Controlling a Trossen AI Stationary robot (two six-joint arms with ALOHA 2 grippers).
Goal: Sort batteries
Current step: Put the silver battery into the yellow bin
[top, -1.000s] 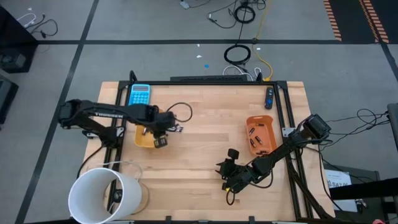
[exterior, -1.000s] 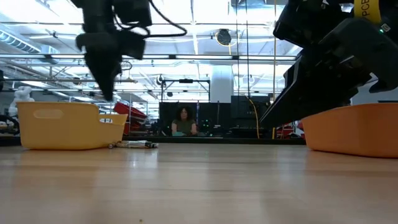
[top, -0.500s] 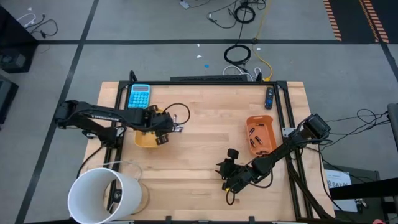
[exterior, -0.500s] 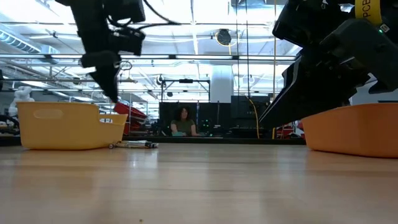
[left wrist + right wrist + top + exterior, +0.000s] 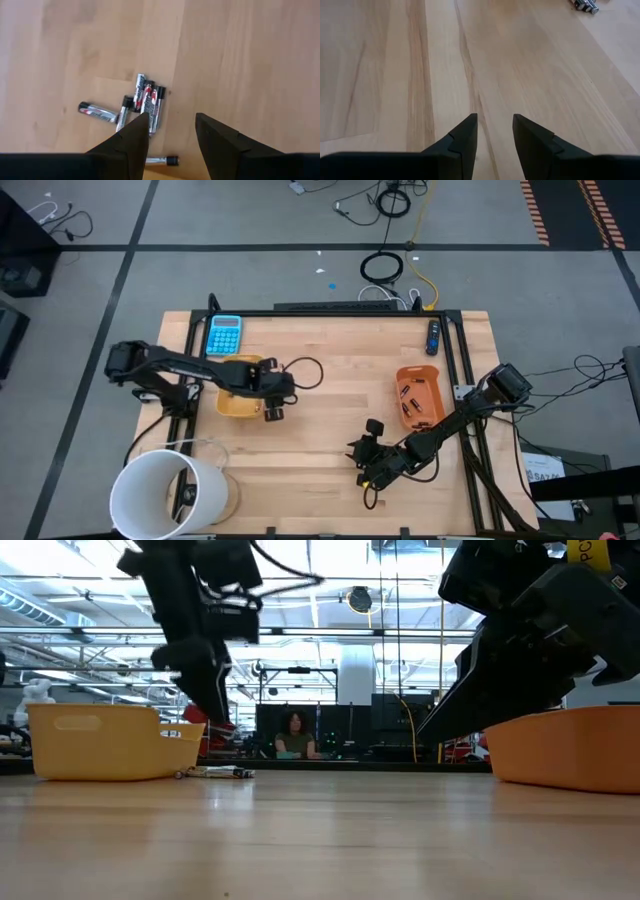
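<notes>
High view. You see the left pincer point(image 5: 273, 410) at about 3 o'clock of the yellow tray point(image 5: 236, 402), just past its rim, over the bare bench point(image 5: 330, 405). The right pincer point(image 5: 364, 452) waits low at about 7 o'clock of the orange tray point(image 5: 432, 378), well apart from it. Slim dark batteries point(image 5: 411, 399) lie in the orange tray; their heading is too small to read.

Low view. The left pincer point(image 5: 212, 705) hangs above the bench beside the yellow tray point(image 5: 100, 740). A few loose cells point(image 5: 215, 772) lie flat on the bench at the tray's foot, long axes level. A person sits far behind.

Left wrist view. Your left pincer point(image 5: 171, 131) stands partly open and holds nothing. Beyond its fingers point(image 5: 131, 140) a cluster of batteries point(image 5: 149, 102) lies flat, side by side, long axes running roughly 12 to 6 o'clock. One cell point(image 5: 98, 111) at their 9 o'clock lies crosswise, about 10 to 4; another point(image 5: 161, 160) lies near the fingertip, 9 to 3.

Right wrist view. The right pincer point(image 5: 495, 134) is slightly open and empty over bare wood. A couple of cells point(image 5: 585, 5) lie far off at about 1 o'clock.
</notes>
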